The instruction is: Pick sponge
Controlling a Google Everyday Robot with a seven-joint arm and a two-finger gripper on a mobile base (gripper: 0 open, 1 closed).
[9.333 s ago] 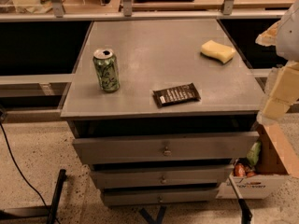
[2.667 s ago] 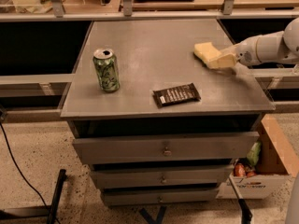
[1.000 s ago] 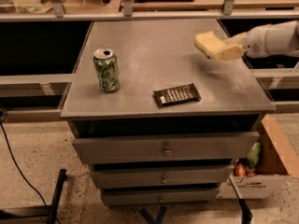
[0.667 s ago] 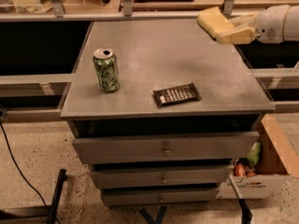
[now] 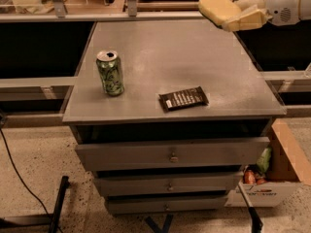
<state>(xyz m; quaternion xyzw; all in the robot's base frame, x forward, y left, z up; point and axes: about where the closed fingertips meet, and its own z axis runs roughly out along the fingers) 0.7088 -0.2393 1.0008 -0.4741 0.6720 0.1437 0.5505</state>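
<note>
The sponge [image 5: 216, 6], a pale yellow foam block, is held up in the air above the back right corner of the grey cabinet top [image 5: 180, 57]. My gripper [image 5: 241, 14] comes in from the right, its pale yellow fingers [image 5: 248, 19] shut on the sponge's right end. The white arm runs off the right edge of the view.
A green can [image 5: 110, 73] stands upright at the left of the cabinet top. A dark snack bar wrapper [image 5: 183, 98] lies near the front edge. Drawers sit below. A cardboard box [image 5: 272, 178] with items stands on the floor at the right. A rail runs behind.
My gripper closed on the sponge on the cabinet top and has lifted it up and back, off the surface. The can and the wrapper have not moved.
</note>
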